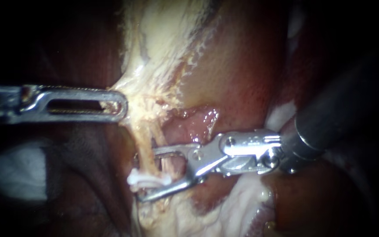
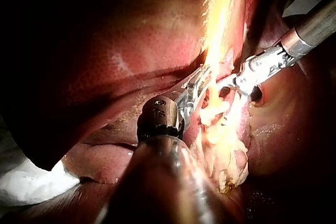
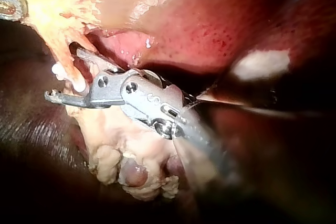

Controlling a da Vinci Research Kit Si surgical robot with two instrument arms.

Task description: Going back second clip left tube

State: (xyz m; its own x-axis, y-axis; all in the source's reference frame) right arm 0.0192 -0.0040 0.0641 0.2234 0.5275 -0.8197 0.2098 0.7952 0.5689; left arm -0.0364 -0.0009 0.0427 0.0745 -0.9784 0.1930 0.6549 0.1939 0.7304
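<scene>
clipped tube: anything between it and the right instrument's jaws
Nothing visible. The right instrument's open jaws already straddle the tube. The white clip sits on the tube just above the lower jaw, and only the tube and clip lie in the gap.

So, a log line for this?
left slotted steel instrument: shut on pale yellow tissue; right steel instrument: open; white clip: on tube, between its jaws

Endoscope view: centre lit, sides drop to black. Glare streaks on shiny slotted steel left instrument. Left wrist view: pale yellow stringy tissue blown out, deep shadow around.
</scene>
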